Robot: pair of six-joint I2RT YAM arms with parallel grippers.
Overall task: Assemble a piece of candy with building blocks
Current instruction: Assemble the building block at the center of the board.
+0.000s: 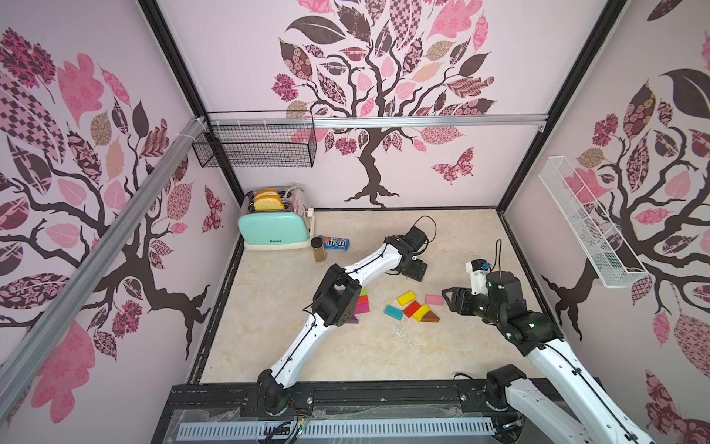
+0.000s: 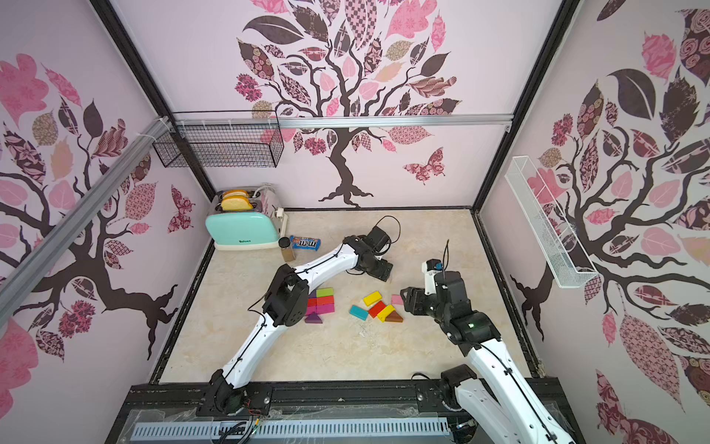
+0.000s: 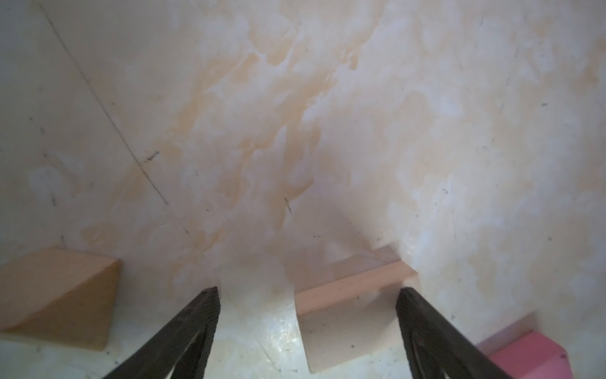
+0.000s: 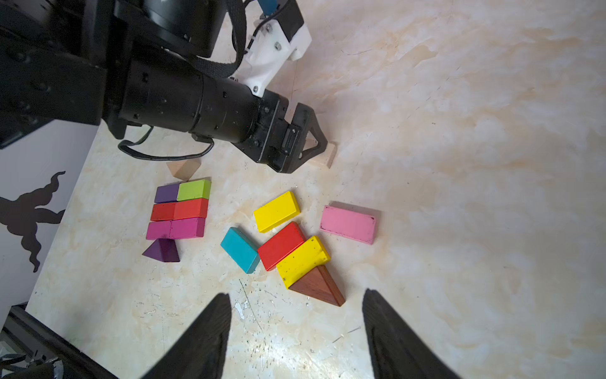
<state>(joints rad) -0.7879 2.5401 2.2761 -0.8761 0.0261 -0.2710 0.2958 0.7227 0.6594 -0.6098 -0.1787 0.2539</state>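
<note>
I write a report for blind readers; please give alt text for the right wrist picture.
Coloured wooden blocks lie on a pale marbled table: some form a tidy three-row rectangle with a purple triangle beside it, six others lie loose. The left arm reaches over a tan block, and the right arm's open fingers show nearest the camera.

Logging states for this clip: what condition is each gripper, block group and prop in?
left gripper: open, tan block lying flat between its jaws.
right gripper: open, empty.
block rows: three, flush, lying flat.
toaster: bread slices in its slots.
jar: upright, capped.
</note>
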